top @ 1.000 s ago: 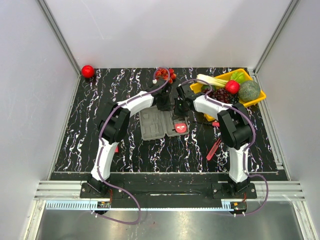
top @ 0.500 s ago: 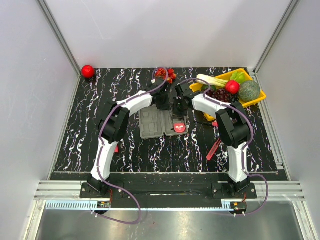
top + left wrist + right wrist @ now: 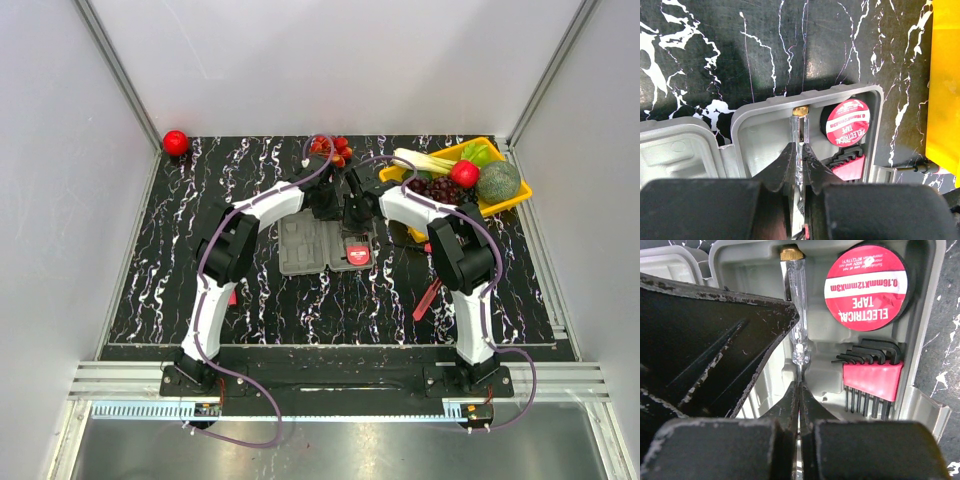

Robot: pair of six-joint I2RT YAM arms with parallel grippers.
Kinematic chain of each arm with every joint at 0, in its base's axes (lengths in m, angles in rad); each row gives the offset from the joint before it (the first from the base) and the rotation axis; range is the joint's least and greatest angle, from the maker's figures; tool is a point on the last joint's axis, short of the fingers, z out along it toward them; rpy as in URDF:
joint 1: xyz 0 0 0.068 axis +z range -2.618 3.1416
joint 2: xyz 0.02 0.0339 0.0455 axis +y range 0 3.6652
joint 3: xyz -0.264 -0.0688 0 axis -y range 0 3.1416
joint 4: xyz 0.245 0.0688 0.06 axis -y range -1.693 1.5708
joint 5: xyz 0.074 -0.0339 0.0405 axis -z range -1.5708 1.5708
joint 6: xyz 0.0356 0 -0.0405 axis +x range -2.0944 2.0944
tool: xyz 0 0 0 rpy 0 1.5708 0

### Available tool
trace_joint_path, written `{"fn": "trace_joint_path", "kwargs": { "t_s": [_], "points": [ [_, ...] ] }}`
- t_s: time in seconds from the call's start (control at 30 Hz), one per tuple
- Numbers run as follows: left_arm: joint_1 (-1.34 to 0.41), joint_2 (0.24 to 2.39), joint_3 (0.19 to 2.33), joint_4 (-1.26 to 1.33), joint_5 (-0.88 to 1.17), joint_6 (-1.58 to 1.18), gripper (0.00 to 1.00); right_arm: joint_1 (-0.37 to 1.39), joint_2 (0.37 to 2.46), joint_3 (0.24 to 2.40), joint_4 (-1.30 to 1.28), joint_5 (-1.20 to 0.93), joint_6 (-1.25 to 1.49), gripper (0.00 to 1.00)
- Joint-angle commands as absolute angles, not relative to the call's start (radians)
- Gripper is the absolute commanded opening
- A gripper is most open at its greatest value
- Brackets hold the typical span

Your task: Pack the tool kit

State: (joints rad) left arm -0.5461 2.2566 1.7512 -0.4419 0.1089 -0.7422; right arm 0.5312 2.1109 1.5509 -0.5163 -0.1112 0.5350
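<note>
While the grey case (image 3: 305,248) lies open mid-way across the table (image 3: 180,230) with tape roll (image 3: 848,122) and hex keys (image 3: 872,382) seated, your left gripper (image 3: 799,152) and right gripper (image 3: 799,389) both pinch the clear screwdriver (image 3: 795,300) over its slot; a red-handled tool (image 3: 428,298) waits outside, unpacked.

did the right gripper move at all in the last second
Yes, the right gripper shifted very slightly left over the grey case, away from the yellow tray.

Marbled table (image 3: 160,285) carries grey case (image 3: 300,250), yellow tray (image 3: 455,150), red ball (image 3: 176,142).
</note>
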Motion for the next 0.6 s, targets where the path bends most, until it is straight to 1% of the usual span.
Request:
{"fn": "trace_joint_path", "kwargs": {
  "t_s": [0.0,0.1,0.3,0.4,0.47,0.53,0.57],
  "points": [
    [-0.545,2.296,1.71,-0.472,0.084,-0.729,0.05,0.548,2.192,1.523,-0.597,-0.025,0.541,0.0],
    [-0.545,2.264,1.712,-0.474,0.065,-0.712,0.09,0.548,2.165,1.528,-0.583,-0.028,0.552,0.0],
    [-0.545,2.145,1.753,-0.472,0.055,-0.678,0.25,0.548,2.054,1.603,-0.591,-0.015,0.592,0.0],
    [-0.543,2.07,1.782,-0.474,0.043,-0.655,0.32,0.548,1.968,1.6,-0.552,-0.011,0.61,0.05],
    [-0.535,1.995,1.786,-0.468,0.022,-0.653,0.44,0.546,1.886,1.553,-0.473,-0.005,0.626,0.08],
    [-0.528,1.91,1.773,-0.453,0.003,-0.641,0.52,0.548,1.818,1.526,-0.454,0.032,0.635,0.13],
    [-0.526,1.858,1.758,-0.439,-0.042,-0.624,0.6,0.548,1.79,1.517,-0.454,0.049,0.64,0.14]
  ]
}}
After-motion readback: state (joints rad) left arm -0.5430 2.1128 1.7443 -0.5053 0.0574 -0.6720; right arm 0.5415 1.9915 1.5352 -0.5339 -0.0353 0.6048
